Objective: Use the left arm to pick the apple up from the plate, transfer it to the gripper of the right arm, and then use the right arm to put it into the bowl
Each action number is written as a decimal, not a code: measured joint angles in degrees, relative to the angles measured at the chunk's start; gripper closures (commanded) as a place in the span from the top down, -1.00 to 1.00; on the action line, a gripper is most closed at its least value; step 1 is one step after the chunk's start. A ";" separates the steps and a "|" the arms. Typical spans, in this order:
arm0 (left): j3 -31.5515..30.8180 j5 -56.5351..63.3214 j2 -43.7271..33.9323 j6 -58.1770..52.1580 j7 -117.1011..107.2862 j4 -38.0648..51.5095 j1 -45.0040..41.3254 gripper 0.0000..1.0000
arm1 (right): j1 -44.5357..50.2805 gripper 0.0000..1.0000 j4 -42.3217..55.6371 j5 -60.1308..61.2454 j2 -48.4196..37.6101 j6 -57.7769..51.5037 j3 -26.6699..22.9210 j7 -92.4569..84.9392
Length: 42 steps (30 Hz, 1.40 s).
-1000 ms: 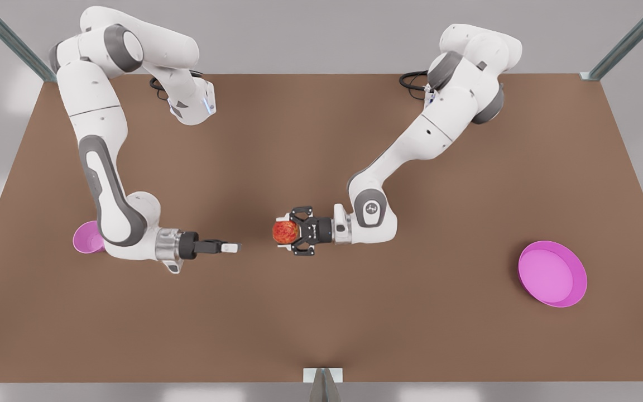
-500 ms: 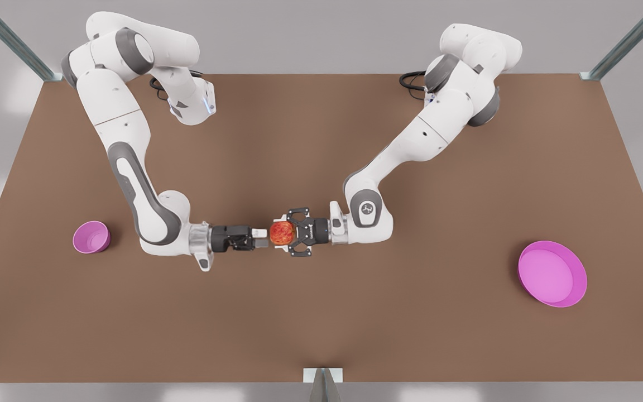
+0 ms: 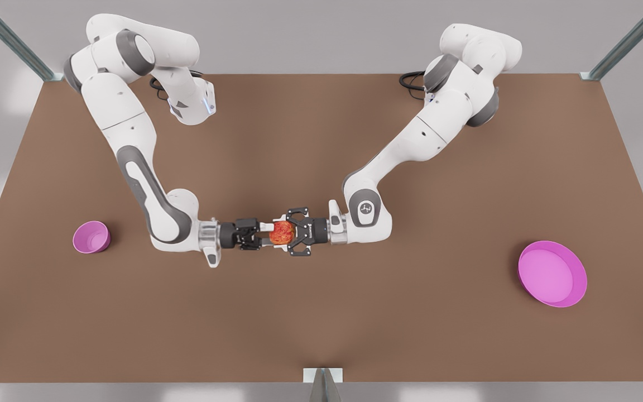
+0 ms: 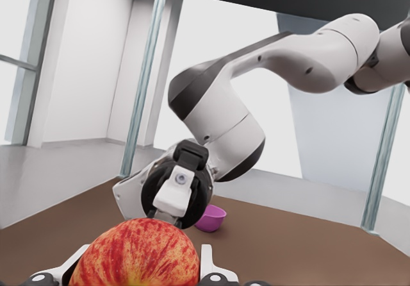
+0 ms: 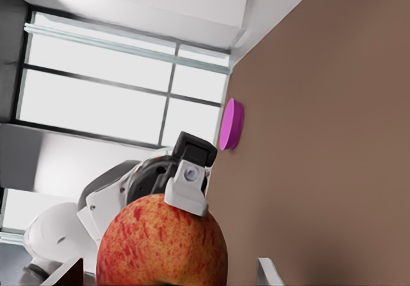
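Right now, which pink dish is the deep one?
The small round magenta-pink bowl at the front view's left, with tall walls; the wide magenta-pink plate at the right is shallow.

a bare test cell for robots, rendered in a simulator, not a home or a shop. two white franka arms, one (image 3: 137,167) at the front view's left and one (image 3: 411,145) at its right, stand at the far edge of a plain brown surface (image 3: 321,324) with no cloth or clutter. slim metal frame posts (image 3: 628,39) rise at its corners, and pale grey walls and floor lie beyond. the wrist views show tall windows (image 5: 128,87) with dark frames, white walls and a glass-and-metal upright (image 4: 146,74). on the surface lie just a few simple props in flat colours, such as a pink plate (image 3: 552,273) and a small pink bowl (image 3: 91,237).
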 measured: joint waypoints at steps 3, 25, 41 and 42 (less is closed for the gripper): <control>0.00 0.00 0.59 0.27 0.67 0.83 -0.42 0.59 | 0.68 1.00 -0.08 1.69 -0.06 0.06 0.19 -1.61; 0.07 0.22 1.23 1.39 2.88 1.52 -1.04 0.99 | 2.23 0.52 0.01 4.71 0.45 2.46 0.21 -9.02; -7.44 57.30 -15.28 -14.60 -6.22 -17.42 40.18 1.00 | -9.64 0.53 0.29 -6.58 0.10 -3.30 -0.23 -9.59; -7.53 66.74 -18.13 -18.43 -9.29 -14.03 41.18 1.00 | -11.66 0.53 0.88 -8.87 0.11 -4.68 -0.32 -9.34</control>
